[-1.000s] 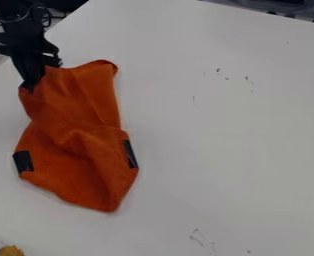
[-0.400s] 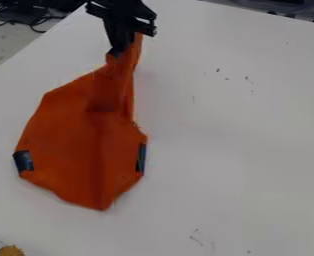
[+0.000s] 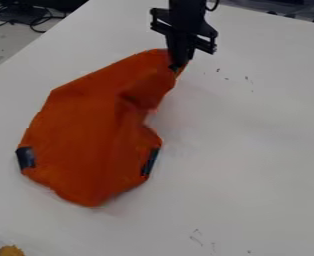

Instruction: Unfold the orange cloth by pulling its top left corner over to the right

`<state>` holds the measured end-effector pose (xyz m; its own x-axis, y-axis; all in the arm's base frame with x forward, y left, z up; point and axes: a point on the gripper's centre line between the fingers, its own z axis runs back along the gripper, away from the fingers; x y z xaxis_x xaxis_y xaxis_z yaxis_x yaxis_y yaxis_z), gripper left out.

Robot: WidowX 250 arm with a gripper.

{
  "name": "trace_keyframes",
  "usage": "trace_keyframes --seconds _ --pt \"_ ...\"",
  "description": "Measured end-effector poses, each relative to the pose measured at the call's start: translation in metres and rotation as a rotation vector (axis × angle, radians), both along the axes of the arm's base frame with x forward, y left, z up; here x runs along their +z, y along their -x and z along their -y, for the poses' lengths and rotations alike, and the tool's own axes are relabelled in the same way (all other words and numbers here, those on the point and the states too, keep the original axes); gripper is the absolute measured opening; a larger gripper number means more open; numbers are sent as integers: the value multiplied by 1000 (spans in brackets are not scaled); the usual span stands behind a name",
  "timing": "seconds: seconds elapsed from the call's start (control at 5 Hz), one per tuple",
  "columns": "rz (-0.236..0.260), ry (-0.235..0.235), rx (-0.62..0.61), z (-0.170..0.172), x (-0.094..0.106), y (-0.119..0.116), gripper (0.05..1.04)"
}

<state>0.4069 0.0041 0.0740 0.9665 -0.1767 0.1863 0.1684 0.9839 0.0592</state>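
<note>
You're handling the cloth by one corner, tool clenched on it, toward the counter's far edge; pull gently.

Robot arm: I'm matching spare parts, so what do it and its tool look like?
The arm is black, with a thin dark cable curving beside it. The tool is black too, with angular pieces jutting out at its sides and a narrow end.
</note>
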Motion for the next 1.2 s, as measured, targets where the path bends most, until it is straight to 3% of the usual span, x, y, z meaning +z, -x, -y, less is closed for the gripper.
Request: trace_keyframes --seconds 0.4,0.6,1.0,1.2 --pt "-45 97 57 15 -40 -12 68" --pt "-46 116 66 31 -50 -23 68" --pt "-54 101 38 57 -60 -48 97" --pt "-35 82 59 57 -64 -48 267"
